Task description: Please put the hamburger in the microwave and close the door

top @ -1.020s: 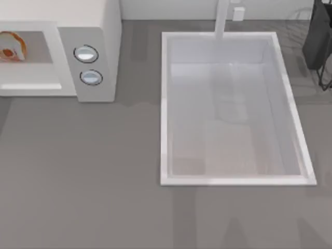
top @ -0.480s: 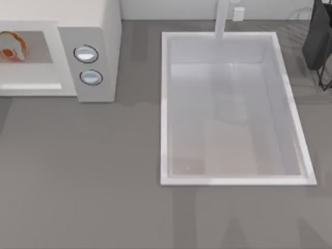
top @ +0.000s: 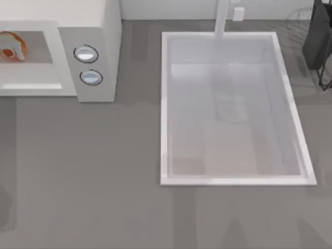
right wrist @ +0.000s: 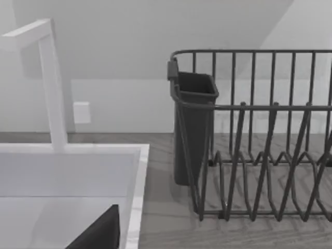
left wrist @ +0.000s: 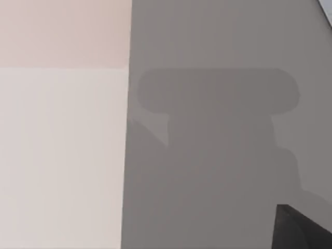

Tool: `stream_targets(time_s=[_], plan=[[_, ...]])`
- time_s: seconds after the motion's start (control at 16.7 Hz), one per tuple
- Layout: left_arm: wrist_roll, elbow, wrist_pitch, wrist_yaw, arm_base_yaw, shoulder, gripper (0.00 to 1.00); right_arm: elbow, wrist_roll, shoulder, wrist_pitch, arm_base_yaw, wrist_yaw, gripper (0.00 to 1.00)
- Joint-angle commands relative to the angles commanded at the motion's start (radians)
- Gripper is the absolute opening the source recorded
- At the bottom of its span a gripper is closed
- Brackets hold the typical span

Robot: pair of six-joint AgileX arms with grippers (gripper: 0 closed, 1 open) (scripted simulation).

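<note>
The hamburger [top: 10, 45], a small tan bun with a red-orange middle, lies inside the grey cavity of the off-white microwave [top: 98, 31] at the table's back left. The cavity front stands open and the door is out of view. Two round knobs [top: 86, 54] sit on the microwave's panel, right of the cavity. In the left wrist view a pale flat surface [left wrist: 62, 155] borders the grey counter; whether it belongs to the door or the microwave is unclear. A dark piece of my left gripper [left wrist: 303, 228] shows at that view's corner. Another dark piece, of my right gripper [right wrist: 96, 233], shows over the sink.
A white sink basin [top: 165, 104] with a faucet [top: 222, 18] takes up the middle and right of the table. A dark wire dish rack [right wrist: 259, 155] with a cutlery cup [right wrist: 193, 129] stands at the back right. A long shadow [top: 7, 155] lies on the counter's far left.
The shadow on the counter at the far left has grown into a long band reaching toward the table's front. The hamburger and microwave have not moved.
</note>
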Motion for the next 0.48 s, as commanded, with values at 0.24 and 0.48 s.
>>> stream_targets(time_s=[0.24, 0.48], plan=[[-0.052, -0.117, 0.056, -0.024, -0.047, -0.091, 0.0, 0.0, 0.0, 0.0, 0.0, 0.0, 0.0, 1.0], [-0.073, -0.154, 0.078, -0.033, -0.067, -0.125, 0.0, 0.0, 0.0, 0.0, 0.0, 0.0, 0.0, 1.0]])
